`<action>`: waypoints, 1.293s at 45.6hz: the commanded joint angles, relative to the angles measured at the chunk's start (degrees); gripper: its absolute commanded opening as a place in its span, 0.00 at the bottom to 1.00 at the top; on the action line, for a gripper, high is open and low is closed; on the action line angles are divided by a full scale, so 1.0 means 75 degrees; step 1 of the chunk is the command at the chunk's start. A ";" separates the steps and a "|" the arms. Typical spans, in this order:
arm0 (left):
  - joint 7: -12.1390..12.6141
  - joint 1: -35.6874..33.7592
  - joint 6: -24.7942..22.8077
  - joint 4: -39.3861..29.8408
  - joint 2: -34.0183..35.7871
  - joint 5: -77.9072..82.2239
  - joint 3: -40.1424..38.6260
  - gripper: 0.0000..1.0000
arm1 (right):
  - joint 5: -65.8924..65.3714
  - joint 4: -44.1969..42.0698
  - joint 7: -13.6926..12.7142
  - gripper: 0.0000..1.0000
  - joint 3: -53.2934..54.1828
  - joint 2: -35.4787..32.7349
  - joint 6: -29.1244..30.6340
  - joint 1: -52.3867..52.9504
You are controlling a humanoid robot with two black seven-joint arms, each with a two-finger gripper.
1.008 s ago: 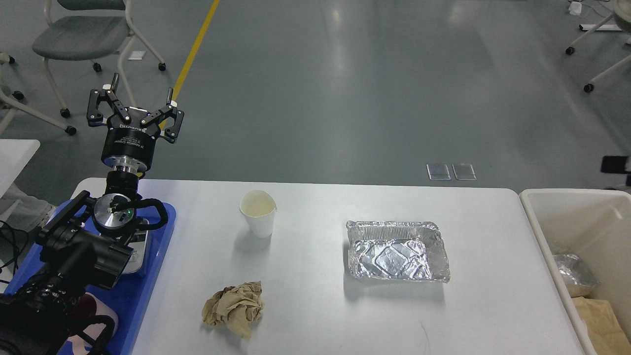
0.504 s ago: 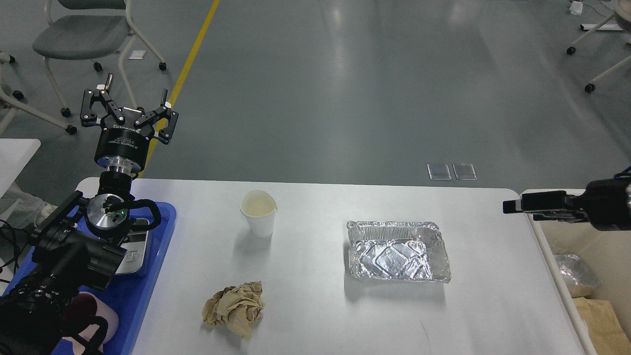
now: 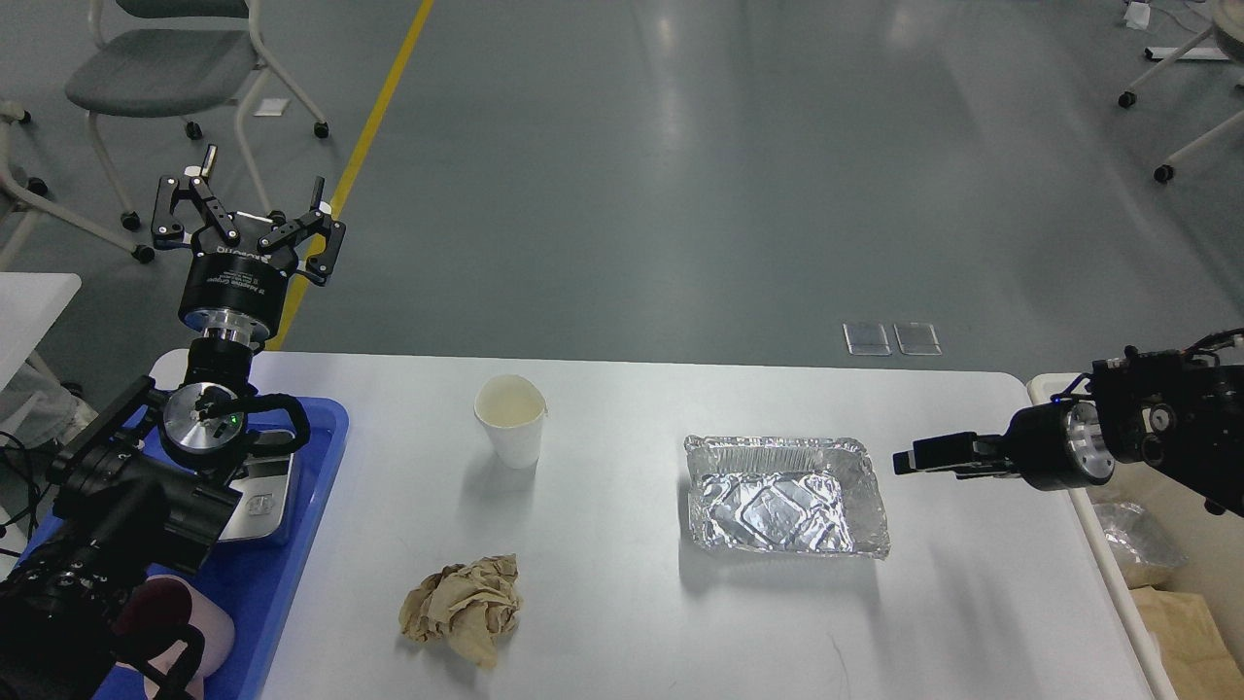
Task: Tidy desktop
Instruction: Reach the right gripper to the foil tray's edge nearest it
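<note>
The white desktop (image 3: 622,622) carries a white paper cup (image 3: 509,420) standing upright at the back centre, a crumpled brown paper ball (image 3: 462,608) near the front, and an empty foil tray (image 3: 783,495) right of centre. My left gripper (image 3: 251,190) is open and empty, held high above the table's back left corner, fingers pointing up. My right gripper (image 3: 909,461) comes in from the right, just right of the foil tray's right rim and apart from it; it is seen edge-on, so its fingers cannot be told apart.
A blue tray (image 3: 282,574) at the left edge holds a silver device (image 3: 258,496) and a pink cup (image 3: 180,617). A cream bin (image 3: 1118,544) at the right holds foil and brown paper. Chairs stand on the grey floor behind.
My right arm has come in from the right, over the bin edge, up to the foil tray's right side. My left gripper has drifted slightly left. The table items have not moved.
</note>
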 commanded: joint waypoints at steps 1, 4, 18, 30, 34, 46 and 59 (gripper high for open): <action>0.0000 0.0000 -0.0001 0.0000 0.0017 0.0008 0.0012 0.97 | 0.0006 -0.0359 -0.0023 1.00 -0.0258 0.0488 -0.0184 0.0000; 0.0000 0.0000 0.0011 0.0012 0.0017 0.0008 0.0024 0.97 | 0.0088 -0.0570 -0.0023 1.00 -0.0399 0.0816 -0.0266 0.0000; -0.0023 0.0012 0.0093 0.0012 0.0017 0.0043 0.0024 0.97 | 0.0744 -0.1906 -0.0012 1.00 -0.1102 0.1895 -0.1028 -0.0492; -0.0024 0.0012 0.0093 0.0012 0.0017 0.0055 0.0024 0.97 | 0.0897 -0.2293 0.0035 1.00 -0.1548 0.2504 -0.1274 -0.0621; -0.0024 0.0012 0.0093 0.0012 0.0029 0.0055 0.0024 0.97 | 0.0897 -0.2317 0.0047 1.00 -0.1571 0.2634 -0.1380 -0.0645; -0.0035 0.0012 0.0081 0.0000 0.0029 0.0055 0.0024 0.97 | 0.0909 -0.2727 0.0082 0.56 -0.1852 0.2915 -0.2294 -0.0832; -0.0035 0.0000 0.0081 0.0000 0.0041 0.0055 0.0012 0.97 | 0.1599 -0.2832 0.0082 0.05 -0.2274 0.3114 -0.2153 -0.0797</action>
